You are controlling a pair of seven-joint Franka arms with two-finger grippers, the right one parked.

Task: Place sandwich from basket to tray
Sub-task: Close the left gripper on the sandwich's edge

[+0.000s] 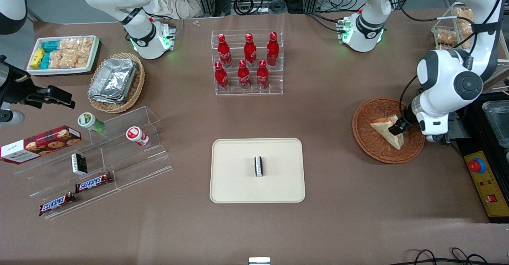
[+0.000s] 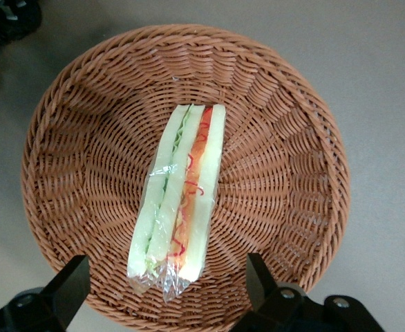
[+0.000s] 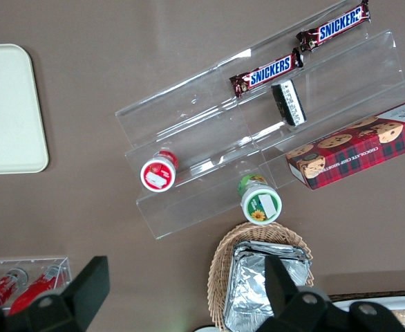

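Observation:
The sandwich point(image 1: 389, 131) is a pale wrapped wedge lying in the round reddish-brown wicker basket point(image 1: 370, 142) toward the working arm's end of the table. In the left wrist view the sandwich point(image 2: 180, 197) shows its green and orange-red filling edge, resting in the middle of the basket point(image 2: 278, 180). My left gripper point(image 1: 399, 128) hovers well above the sandwich, open and empty, and in the left wrist view the gripper point(image 2: 166, 283) has one finger on each side of the wedge's wrapped end. The beige tray point(image 1: 238, 177) lies at the table's middle, nearer the front camera.
A small black-and-white packet point(image 1: 259, 166) lies on the tray. A clear rack of red bottles point(image 1: 247, 63) stands farther from the camera. A clear stepped shelf with snacks point(image 1: 95, 165) and a tan basket of foil trays point(image 1: 116, 81) lie toward the parked arm's end.

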